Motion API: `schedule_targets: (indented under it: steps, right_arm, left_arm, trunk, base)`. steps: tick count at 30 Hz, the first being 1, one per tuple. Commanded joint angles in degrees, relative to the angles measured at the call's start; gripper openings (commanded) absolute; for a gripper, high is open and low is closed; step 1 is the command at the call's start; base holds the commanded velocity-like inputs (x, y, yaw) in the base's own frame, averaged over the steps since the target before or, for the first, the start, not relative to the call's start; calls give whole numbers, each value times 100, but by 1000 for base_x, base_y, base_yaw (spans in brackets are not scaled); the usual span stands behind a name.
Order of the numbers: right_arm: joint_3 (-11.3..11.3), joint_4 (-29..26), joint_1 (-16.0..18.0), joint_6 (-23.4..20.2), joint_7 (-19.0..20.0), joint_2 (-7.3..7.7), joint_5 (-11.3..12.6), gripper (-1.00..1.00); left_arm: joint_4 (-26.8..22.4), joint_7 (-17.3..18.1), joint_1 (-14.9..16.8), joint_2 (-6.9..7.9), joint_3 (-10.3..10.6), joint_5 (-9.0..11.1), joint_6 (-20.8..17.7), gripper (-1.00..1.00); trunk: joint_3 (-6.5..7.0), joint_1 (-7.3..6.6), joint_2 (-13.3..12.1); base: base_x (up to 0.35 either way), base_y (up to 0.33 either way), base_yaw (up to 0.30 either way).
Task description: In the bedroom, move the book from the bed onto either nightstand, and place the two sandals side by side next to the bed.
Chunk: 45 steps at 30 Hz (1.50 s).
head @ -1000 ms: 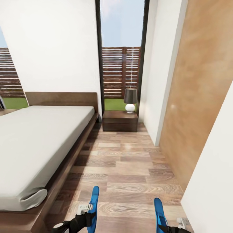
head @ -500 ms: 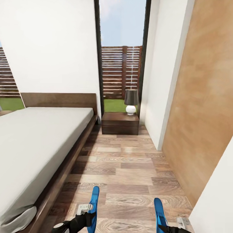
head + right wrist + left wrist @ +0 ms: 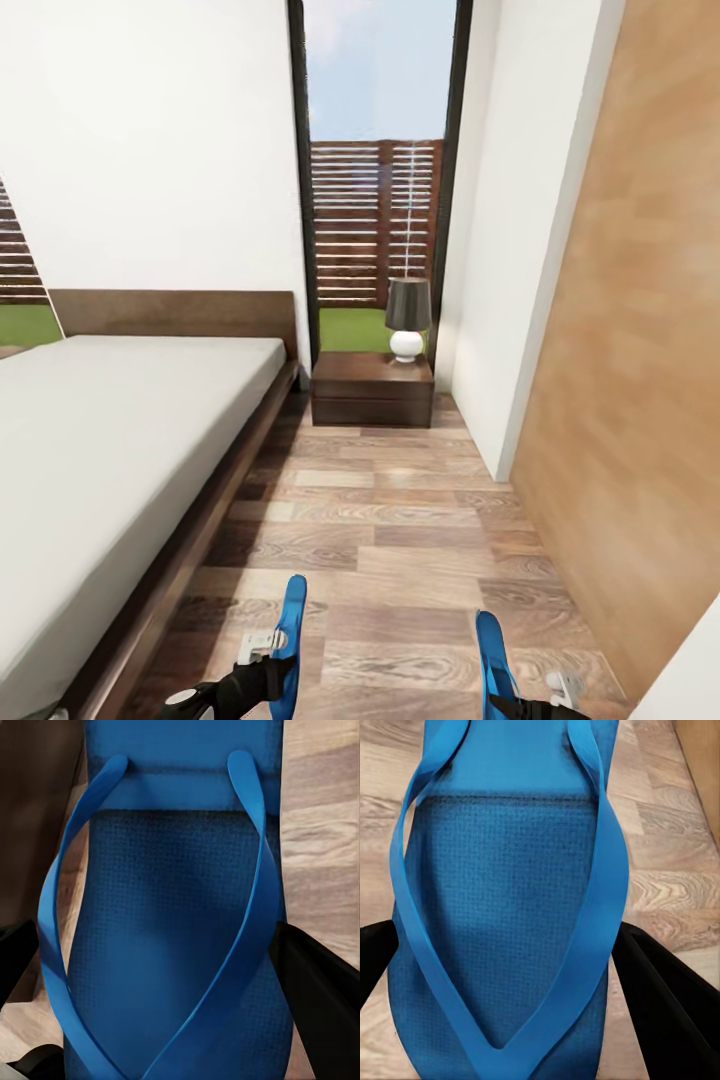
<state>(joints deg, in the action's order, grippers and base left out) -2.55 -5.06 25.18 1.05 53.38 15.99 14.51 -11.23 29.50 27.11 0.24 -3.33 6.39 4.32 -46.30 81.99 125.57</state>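
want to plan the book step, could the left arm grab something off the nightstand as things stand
Probably not. The left gripper is shut on a blue sandal, so it has no free grasp, and the nightstand stands far ahead across bare floor, beside the bed.

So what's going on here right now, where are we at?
The robot is in the aisle between the bed and the wall, facing the nightstand with its lamp. Each gripper is shut on a blue sandal: the left gripper on one sandal, the right gripper on the other sandal. Neither sandal is on the floor yet.
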Motion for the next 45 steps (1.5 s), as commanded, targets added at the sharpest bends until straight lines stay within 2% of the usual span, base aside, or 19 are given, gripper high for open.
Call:
schedule_targets:
  steps: [1, 45]
  right_arm:
    - [-35, 5, 4, 9, 23, 0, -10, -100]
    - [-35, 5, 4, 9, 23, 0, -10, -100]
  left_arm:
    - [9, 38, 5, -1, -37, 20, -2, -100]
    - [7, 38, 5, -5, -37, 20, -2, -100]
  trunk:
    - [-6, 2, 2]
    - [-6, 2, 2]
  base:
    - [332, 0, 0]
    - [332, -10, 0]
